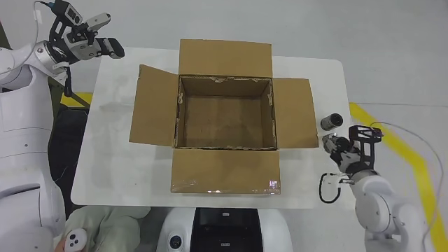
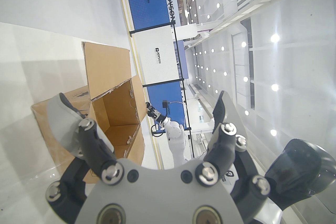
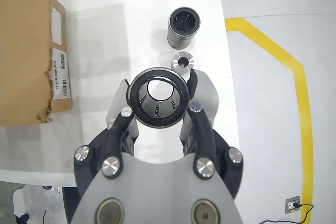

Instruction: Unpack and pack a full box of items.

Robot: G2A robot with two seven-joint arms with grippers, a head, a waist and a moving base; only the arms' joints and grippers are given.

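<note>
The cardboard box (image 1: 224, 122) sits in the middle of the top view on the white table (image 1: 112, 154). All four flaps are folded outward and its brown floor is in plain sight.

At the upper left of that frame, beyond the table's corner, the left gripper (image 1: 105, 45) hangs in the air with its fingers (image 2: 63, 109) spread wide and nothing between them.

At the right edge of the table, just off the box's right flap, the right gripper (image 1: 330, 142) is clamped on a linear bearing (image 3: 157, 108), with a pad on each side of the black-rimmed steel sleeve.

A second linear bearing (image 3: 183, 28) stands on the table just past it. Between the two is what looks like a small metal bushing (image 3: 183, 62), close to one fingertip, though I cannot tell whether they touch.
</note>
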